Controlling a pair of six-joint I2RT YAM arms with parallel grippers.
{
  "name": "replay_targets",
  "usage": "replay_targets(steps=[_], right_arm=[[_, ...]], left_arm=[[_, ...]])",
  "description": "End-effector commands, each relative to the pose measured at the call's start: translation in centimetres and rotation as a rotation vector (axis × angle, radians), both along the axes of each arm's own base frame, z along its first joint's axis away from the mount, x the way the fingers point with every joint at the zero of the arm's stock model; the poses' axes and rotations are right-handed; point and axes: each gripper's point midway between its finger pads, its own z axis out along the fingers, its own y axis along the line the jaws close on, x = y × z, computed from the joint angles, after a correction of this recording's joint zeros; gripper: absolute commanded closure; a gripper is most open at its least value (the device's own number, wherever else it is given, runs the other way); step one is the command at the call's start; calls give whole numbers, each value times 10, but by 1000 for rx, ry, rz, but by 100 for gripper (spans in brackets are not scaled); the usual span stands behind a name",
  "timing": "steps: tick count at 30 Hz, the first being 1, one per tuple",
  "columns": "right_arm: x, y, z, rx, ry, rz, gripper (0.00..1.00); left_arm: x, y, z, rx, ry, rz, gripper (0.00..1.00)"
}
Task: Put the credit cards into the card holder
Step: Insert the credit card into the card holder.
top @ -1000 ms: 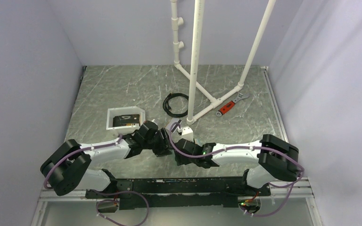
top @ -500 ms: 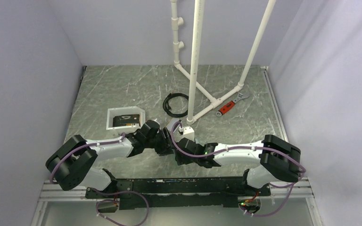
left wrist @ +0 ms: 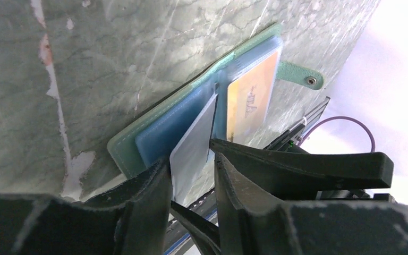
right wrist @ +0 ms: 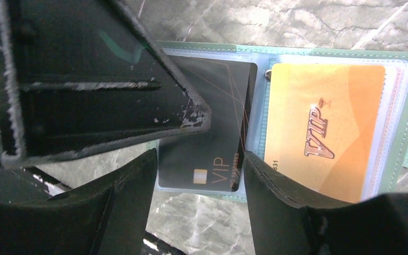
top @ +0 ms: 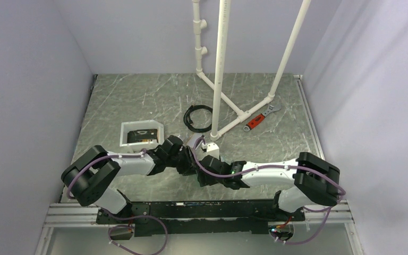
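Left claw [left wrist: 189,159] pinching credit card [left wrist: 194,138], far end at card holder [left wrist: 154,133], right claw [right wrist: 199,159] open alongside.

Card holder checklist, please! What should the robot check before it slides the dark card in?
1. Card holder lying open on the table: ok.
2. Orange card inside its clear sleeve: ok.
3. Dark card fully inside a sleeve: not ok, it tilts up off the holder.
4. Left pincer firmly gripping the dark card: cannot tell.
5. Right pincer out of the card's way: cannot tell, it straddles the card.
6. More cards waiting in the white tray: cannot tell, too small.
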Motion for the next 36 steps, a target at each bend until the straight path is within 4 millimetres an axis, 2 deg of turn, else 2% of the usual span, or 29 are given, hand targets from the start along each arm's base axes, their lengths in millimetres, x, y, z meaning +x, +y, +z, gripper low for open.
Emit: replay_targets(steps=[1, 7, 11, 17, 20, 23, 26, 31, 34, 36], right_arm=[[-4, 1, 25, 54, -14, 44, 33], [0, -13, 66, 135, -36, 38, 22], [9, -36, 74, 123, -36, -11, 21], [32, -93, 75, 114, -56, -168, 22], [38, -108, 79, 123, -71, -202, 23], [40, -111, 81, 124, -71, -200, 26], [42, -105, 81, 141, -71, -166, 30], [53, -71, 93, 224, -99, -59, 49], [68, -49, 100, 296, -115, -69, 51], [79, -38, 101, 331, -102, -125, 51]], left_arm=[[14, -24, 34, -111, -71, -32, 62], [16, -30, 46, -119, -81, -47, 59], [18, -41, 51, -141, -86, -66, 57], [21, -68, 53, -149, -97, -124, 54], [25, -79, 46, -156, -84, -148, 54], [29, -82, 43, -159, -89, -162, 52], [38, -70, 57, -154, -139, -136, 48], [47, -13, 75, 33, -265, -109, 34], [49, 18, 74, 178, -287, -136, 32], [60, 31, 73, 232, -318, -124, 31]])
